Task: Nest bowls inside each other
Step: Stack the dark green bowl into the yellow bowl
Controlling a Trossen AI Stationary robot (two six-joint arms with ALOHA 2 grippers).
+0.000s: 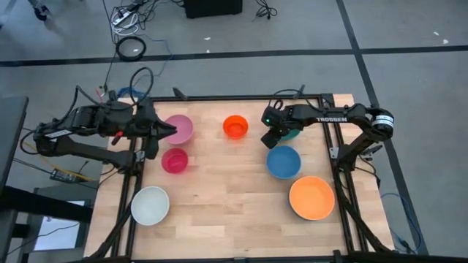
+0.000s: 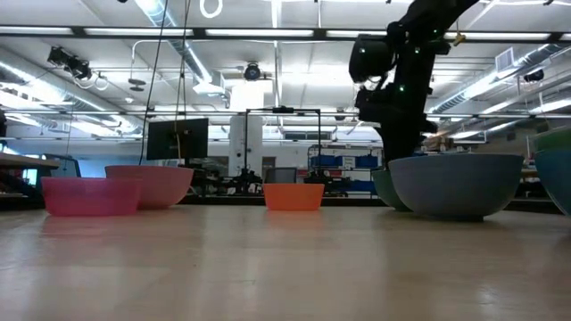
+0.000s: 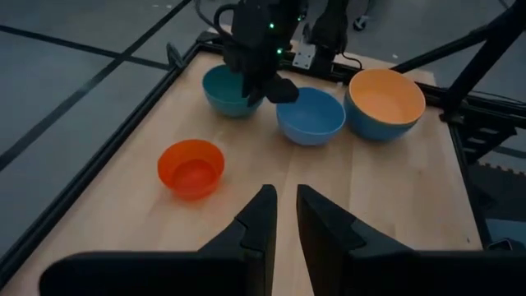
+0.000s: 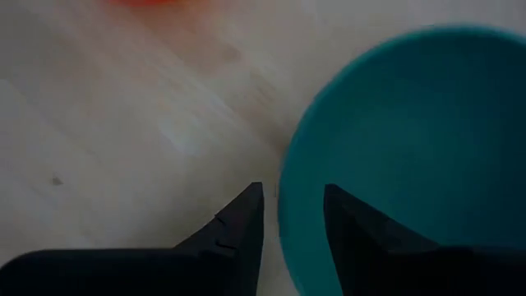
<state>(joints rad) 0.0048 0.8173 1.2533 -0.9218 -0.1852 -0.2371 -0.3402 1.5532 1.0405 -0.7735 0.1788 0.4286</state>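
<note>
My right gripper points down at the teal bowl, open. One finger stands outside the bowl's near-left rim and one inside, and I see no touch. The teal bowl rests on its base at the far right. The pink bowl, magenta bowl, white bowl, orange-red bowl and blue bowl stand apart on the table, and the yellow-orange bowl sits inside another blue bowl. My left gripper hovers high by the pink bowl, its fingers a narrow gap apart with nothing between them.
The wooden table top is bare in the middle and along the near edge. A black frame runs round the table. The blue bowl stands close to the teal bowl, on its near side.
</note>
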